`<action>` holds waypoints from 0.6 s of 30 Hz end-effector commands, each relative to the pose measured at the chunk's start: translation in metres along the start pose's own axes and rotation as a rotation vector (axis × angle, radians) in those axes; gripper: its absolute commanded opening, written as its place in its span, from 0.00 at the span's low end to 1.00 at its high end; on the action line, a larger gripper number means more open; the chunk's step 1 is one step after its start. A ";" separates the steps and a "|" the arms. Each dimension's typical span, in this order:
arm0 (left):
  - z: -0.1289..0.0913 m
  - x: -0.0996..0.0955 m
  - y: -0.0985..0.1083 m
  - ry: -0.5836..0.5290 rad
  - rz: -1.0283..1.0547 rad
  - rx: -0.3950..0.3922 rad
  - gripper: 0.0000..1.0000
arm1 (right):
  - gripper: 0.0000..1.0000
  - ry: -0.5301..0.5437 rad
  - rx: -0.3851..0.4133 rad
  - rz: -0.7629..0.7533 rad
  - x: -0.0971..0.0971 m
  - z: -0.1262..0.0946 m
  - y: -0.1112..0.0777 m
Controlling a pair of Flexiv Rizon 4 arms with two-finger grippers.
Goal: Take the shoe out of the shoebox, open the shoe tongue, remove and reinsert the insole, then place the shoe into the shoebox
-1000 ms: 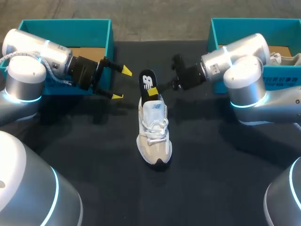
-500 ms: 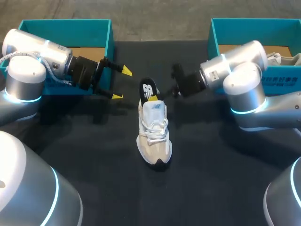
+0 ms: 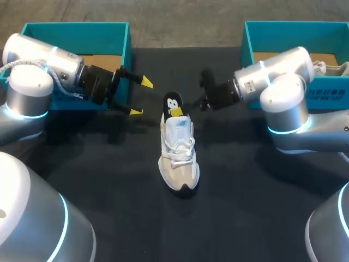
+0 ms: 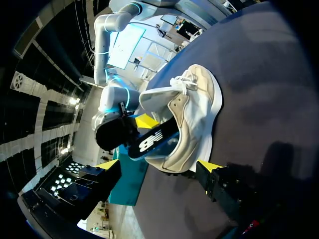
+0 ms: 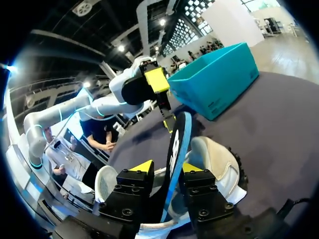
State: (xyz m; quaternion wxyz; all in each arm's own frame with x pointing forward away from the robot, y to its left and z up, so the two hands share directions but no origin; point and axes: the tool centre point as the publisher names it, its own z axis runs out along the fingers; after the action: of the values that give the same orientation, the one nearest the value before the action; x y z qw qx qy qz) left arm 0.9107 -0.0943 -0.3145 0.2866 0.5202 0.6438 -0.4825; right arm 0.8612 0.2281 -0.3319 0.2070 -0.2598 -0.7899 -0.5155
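At the middle of the worktop [image 3: 109, 180] the pale shoe [image 3: 178, 155] sits on its sole, toe toward the robot. Its black insole [image 3: 173, 103] juts from the heel opening, between the right pincer's parted fingers. The left pincer [image 3: 140, 96] hangs wide apart beside a teal box [image 3: 76, 33].

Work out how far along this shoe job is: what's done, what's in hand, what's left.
Done: the shoe stands out on the table. In hand: the right fingers are parted around the insole, whose lower end sits inside the shoe; the left fingers hang open nearby. Left: at least seating the insole and boxing the shoe.
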 end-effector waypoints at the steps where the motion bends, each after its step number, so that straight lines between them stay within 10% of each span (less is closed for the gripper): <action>1: 0.001 0.001 0.001 -0.001 0.001 0.001 1.00 | 0.31 -0.005 0.014 -0.004 -0.004 -0.001 0.009; 8: 0.001 0.001 0.001 -0.001 0.001 0.001 1.00 | 0.02 -0.007 0.042 0.005 -0.011 0.004 0.011; 18: 0.001 0.001 0.001 -0.001 0.001 0.001 1.00 | 0.00 -0.011 0.060 0.045 -0.007 0.003 -0.008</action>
State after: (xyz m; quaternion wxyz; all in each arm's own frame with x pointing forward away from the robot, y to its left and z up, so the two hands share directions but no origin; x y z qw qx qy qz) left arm 0.9107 -0.0943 -0.3145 0.2866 0.5201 0.6438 -0.4825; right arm 0.8667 0.2293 -0.3426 0.2246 -0.2714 -0.7999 -0.4859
